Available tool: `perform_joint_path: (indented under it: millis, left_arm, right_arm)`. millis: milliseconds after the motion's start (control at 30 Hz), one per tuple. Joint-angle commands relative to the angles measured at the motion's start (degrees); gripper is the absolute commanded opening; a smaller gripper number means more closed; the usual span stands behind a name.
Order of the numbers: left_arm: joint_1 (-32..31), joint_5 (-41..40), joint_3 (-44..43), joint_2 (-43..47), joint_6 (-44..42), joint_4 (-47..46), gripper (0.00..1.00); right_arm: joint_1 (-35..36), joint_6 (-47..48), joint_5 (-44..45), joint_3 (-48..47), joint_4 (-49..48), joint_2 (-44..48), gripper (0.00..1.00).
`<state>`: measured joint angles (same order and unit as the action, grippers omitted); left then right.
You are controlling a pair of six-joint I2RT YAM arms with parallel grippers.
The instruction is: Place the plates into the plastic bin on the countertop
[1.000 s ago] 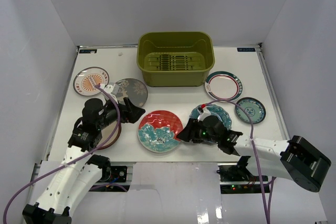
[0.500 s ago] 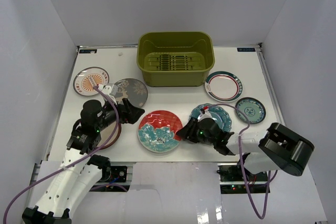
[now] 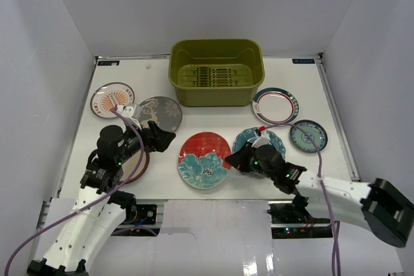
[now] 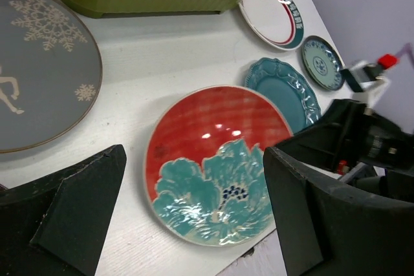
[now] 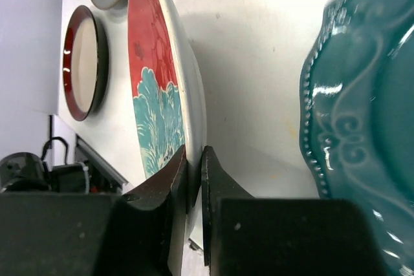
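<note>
At the 12 o'clock end of the flat white countertop (image 3: 362, 159), the olive-green plastic bin (image 3: 184, 88) is sitting with rounded corners and only its slotted floor showing. No plate is lying in it yet.

Below it, the red plate with teal flowers (image 3: 205, 159) is being held tilted above the table's 6 o'clock edge, glossy and shallow, with the bin straight off at its 12 o'clock. The right gripper (image 3: 233, 161) is biting this plate at its 3 o'clock rim. In the wrist view the two dark fingers (image 5: 171, 179) are pressing together on the thin white edge, one on the painted face and one underneath. Being round, the plate is offering no long axis, so the lift is likely turning on that single rim pinch and a carry toward 12 o'clock.

The grey plate (image 3: 163, 113) is lying at the red one's 10 o'clock, matte with pale figures. The teal scalloped plate (image 3: 273, 138) is sitting just beside the right gripper, its beaded rim catching the light.

The left gripper (image 3: 163, 138) is hovering at the red plate's 9 o'clock, jaws spread wide and gripping nothing.
</note>
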<state>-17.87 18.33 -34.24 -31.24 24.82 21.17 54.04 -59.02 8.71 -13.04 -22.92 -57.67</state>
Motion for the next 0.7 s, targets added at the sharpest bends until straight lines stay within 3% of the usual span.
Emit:
perform_joint_path:
  millis: [0, 133, 233, 333, 667]
  left_arm:
    - [-0.24, -4.78, -0.65, 0.83, 0.41, 1.77, 0.98]
    - [-0.41, -6.2, -0.74, 1.36, 0.76, 2.3, 0.98]
    - [-0.5, -6.11, -0.65, 2.41, 0.93, 2.21, 0.98]
    - [-0.59, -5.59, -0.48, 3.29, 1.11, 2.21, 0.98]
    - [-3.49, -2.77, -0.65, 1.28, 1.81, 1.77, 0.98]
  right_arm:
    - [-1.12, 10.92, 5.97, -12.42, 3.65, 11.69, 0.08]
    - [-7.79, 21.29, 2.19, -27.01, 8.41, 11.18, 0.08]
    - [-14.36, 23.33, -2.71, -36.68, 8.68, 6.01, 0.08]
    - [-21.86, 22.73, -10.96, -46.26, 8.42, -4.25, 0.08]
    - [-32.15, 21.41, -18.99, -75.98, 10.96, -34.69, 0.08]
